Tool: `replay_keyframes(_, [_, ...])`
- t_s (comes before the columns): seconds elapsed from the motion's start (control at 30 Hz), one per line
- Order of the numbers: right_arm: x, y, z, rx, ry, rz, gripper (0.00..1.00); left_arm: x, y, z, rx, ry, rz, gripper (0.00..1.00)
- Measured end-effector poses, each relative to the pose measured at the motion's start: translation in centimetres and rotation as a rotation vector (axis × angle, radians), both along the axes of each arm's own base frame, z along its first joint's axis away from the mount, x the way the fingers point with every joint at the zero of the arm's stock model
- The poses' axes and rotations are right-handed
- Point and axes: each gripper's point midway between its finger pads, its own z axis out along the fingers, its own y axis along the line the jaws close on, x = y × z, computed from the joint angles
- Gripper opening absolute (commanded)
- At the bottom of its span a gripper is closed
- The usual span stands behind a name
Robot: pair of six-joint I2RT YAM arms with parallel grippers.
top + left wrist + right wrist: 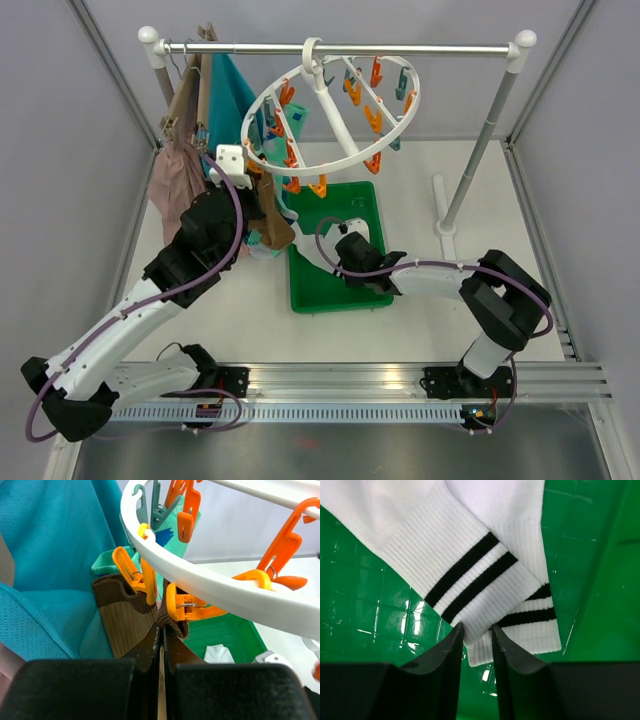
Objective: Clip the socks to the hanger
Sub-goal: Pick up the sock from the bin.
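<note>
The white ring hanger (340, 135) hangs by its hook from the rail, with orange and teal pegs. My left gripper (262, 198) is raised at its near-left rim, shut on the cuff of a brown sock (175, 622); in the left wrist view the gripper (161, 626) holds that cuff right under an orange peg (182, 607). A second brown sock (125, 615) hangs from another orange peg (134, 576), with a mint sock (107, 562) behind it. My right gripper (345, 240) is down in the green tray (305, 285), its jaws (477, 630) slightly open and closing around the cuff corner of a white dark-striped sock (445, 545); a second striped sock (530, 615) lies beneath.
A teal garment (232, 90), a pink garment (175, 185) and tan hangers (190, 95) hang at the left end of the rail (400, 47). The rack's right post (480, 150) stands right of the tray. Grey walls close in both sides.
</note>
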Motion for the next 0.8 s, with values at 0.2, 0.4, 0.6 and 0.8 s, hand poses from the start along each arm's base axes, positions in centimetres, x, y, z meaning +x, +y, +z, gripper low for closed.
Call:
replay_keyframes(0.2, [0.4,0.0,0.1,0.009,-0.013,-0.029,0.09,-1.0,0.0,0.0,0.002,0.01,-0.043,0.02])
replay_keyframes(0.4, [0.7,0.1,2.6,0.048,-0.059,-0.04,0.0,-3.5,0.4,1.8,-0.043,-0.026,-0.139,0.04])
replay_keyframes(0.6, [0.9,0.0,7.6,0.132,-0.144,-0.047,0.0,-7.5,0.2,4.3,-0.109,-0.112,-0.324,0.19])
replay_keyframes(0.8, [-0.1,-0.7,12.4,0.207,-0.22,-0.042,0.0,-11.7,-1.7,6.8,-0.148,-0.212,-0.572,0.3])
